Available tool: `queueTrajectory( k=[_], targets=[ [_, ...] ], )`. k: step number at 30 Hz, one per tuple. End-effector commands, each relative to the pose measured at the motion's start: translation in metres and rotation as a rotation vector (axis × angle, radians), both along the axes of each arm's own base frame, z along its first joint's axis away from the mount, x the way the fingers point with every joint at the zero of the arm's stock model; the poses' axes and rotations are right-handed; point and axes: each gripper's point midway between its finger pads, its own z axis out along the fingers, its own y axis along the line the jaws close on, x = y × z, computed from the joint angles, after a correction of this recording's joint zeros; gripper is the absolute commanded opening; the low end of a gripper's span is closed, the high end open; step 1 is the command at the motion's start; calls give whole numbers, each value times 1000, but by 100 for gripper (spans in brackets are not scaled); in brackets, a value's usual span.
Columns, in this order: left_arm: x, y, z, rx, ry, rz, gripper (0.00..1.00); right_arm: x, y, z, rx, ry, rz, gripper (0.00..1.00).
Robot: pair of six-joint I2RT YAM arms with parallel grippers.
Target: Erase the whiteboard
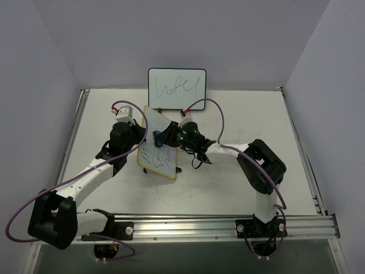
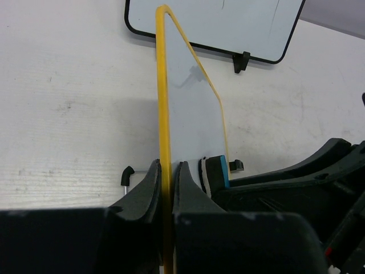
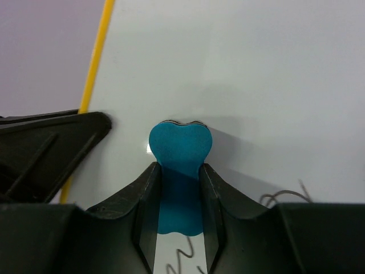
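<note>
Nearest the front edge of the table (image 1: 245, 188), the two arm bases sit on their rail, the left towards the near left corner and the right towards the near right one. Both arms reach in to the middle of the tabletop, where the whiteboard (image 1: 162, 157) stands tilted on edge, a little left of centre, with dark scribbles (image 1: 155, 155) on its lower half.

The left gripper (image 2: 166, 169) has its two fingers closed tight on the board's tan frame, one finger on each face. The right gripper (image 3: 178, 171) is closed on a teal eraser (image 3: 180, 144), which pokes out past the fingertips with its end touching the white surface, above the writing.

The left wrist view sees the board edge-on, as a thin yellow line running away from the fingers, with a small black clip foot (image 2: 237, 165) beside the eraser's layered edge. The right wrist view faces the white surface, with the frame at its left and a few pen strokes (image 3: 285, 197) low down. Only the overhead view takes in the whole board.

Farthest off, at the middle of the far edge, a black-framed whiteboard (image 1: 177, 85) stands upright bearing one line of scribble.
</note>
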Motion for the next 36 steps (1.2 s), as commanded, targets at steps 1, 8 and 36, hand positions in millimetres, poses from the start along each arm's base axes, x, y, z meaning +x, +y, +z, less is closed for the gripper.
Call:
queueTrajectory(
  k=[1, 8, 36],
  targets=[
    [-36, -10, -63, 179, 190, -143, 2, -27, -34, -101, -203, 199, 14, 0],
    [-35, -11, -62, 183, 189, -143, 2, -28, -71, -142, -238, 257, -28, 0],
    [-37, -11, -66, 191, 201, -142, 2, -75, -26, -79, -194, 162, 61, 0]
  ],
)
